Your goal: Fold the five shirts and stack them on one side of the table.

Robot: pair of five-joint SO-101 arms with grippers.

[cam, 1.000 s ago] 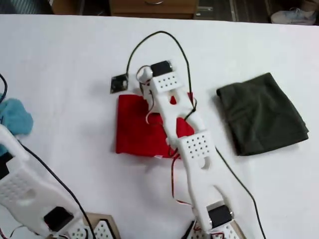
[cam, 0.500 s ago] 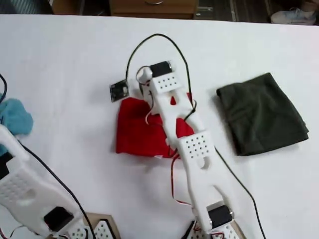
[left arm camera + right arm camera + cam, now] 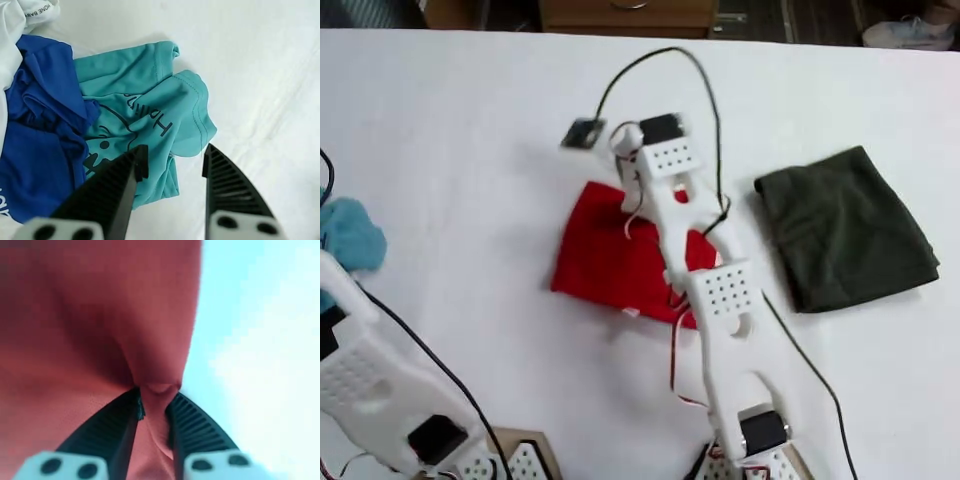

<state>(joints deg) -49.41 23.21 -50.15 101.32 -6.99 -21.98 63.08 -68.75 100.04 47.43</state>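
Dark lettering and a line drawing stand on the teal shirt point(image 3: 150, 100), upside down here. The neck label point(image 3: 42, 10) of the white shirt point(image 3: 10, 27) carries dark print. The blue shirt point(image 3: 40, 150) shows a scrap of white lettering at its edge.

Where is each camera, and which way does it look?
High view: above the table, looking down on left arm, right arm, red shirt, green shirt.
Left wrist view: on the left arm, facing its open tool and teal shirt.
Right wrist view: on the right arm, facing its tool pinching the red shirt.
High and right wrist share the red shirt.
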